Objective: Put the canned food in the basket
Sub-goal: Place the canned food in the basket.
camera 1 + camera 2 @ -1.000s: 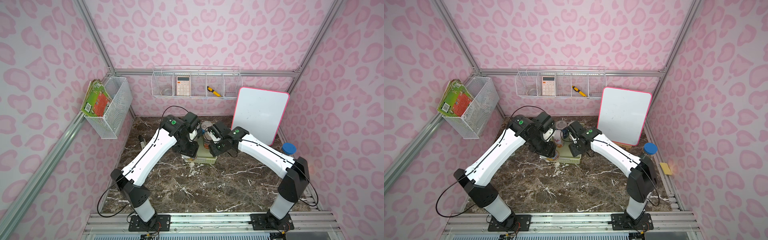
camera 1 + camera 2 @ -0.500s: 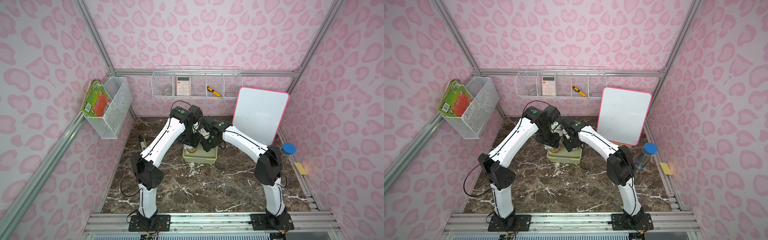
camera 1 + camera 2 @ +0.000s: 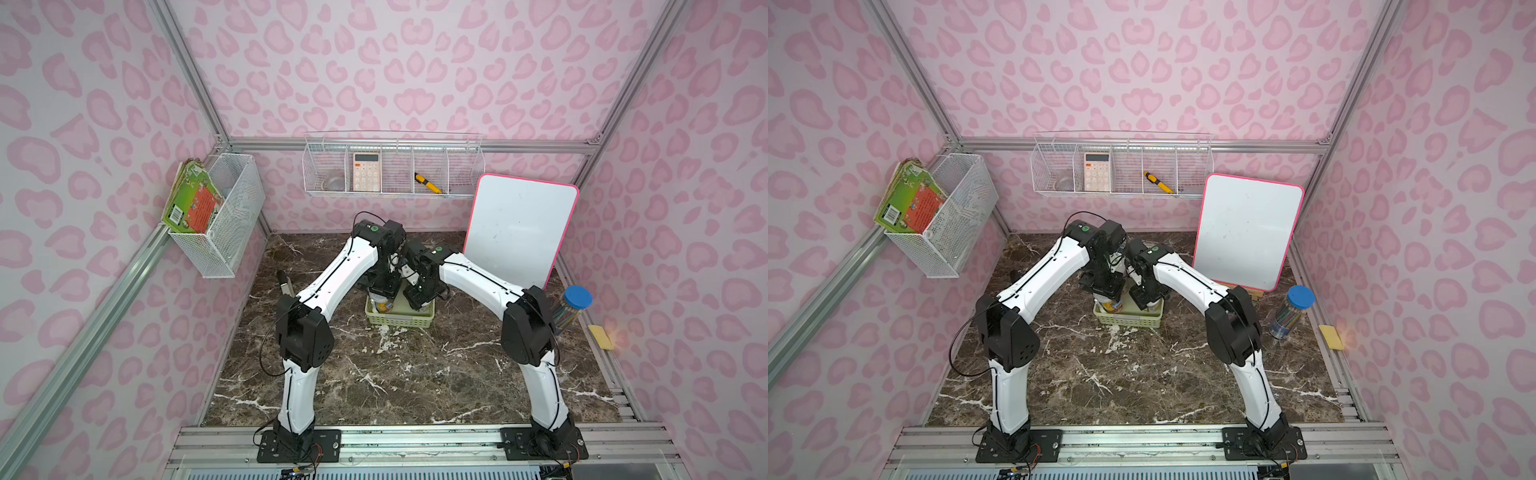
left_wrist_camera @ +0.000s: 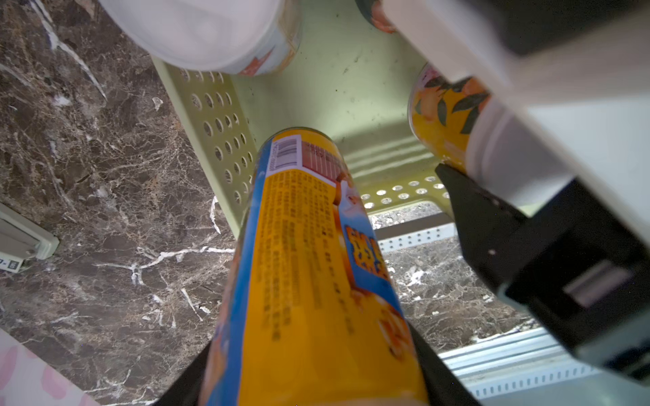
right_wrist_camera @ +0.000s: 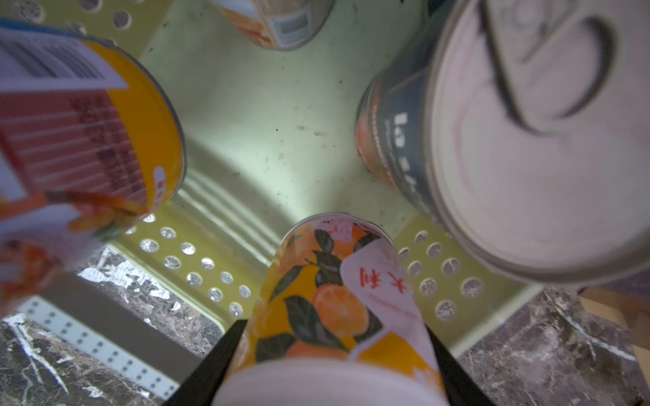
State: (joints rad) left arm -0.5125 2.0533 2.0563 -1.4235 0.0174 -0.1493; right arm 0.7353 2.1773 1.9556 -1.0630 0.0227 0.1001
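The marble table (image 3: 374,374) lies under me, and both of my arms rise from the rail at its near edge. My left arm (image 3: 340,270) and my right arm (image 3: 478,274) each climb to a raised elbow and then slope inward. The wrists come close together and bend steeply down over the basket (image 3: 399,323). This light-green tray sits on the table between the arms, toward the back.

My left gripper (image 4: 311,337) is clamped on a yellow-and-blue can (image 4: 309,246), with a black finger pressed against each side. The can's lower end hangs inside the basket, close to a perforated wall. I cannot tell whether it touches the floor.

My right gripper (image 5: 334,327) grips an orange-print can (image 5: 327,302) with a white lid in the same way. This can also points down into the basket, just beside the wall with holes.

A dark-labelled can (image 5: 527,140) with a silver pull-tab top stands on the basket floor near my right gripper. A white-lidded can (image 4: 204,31) shows at the basket's corner by my left gripper.
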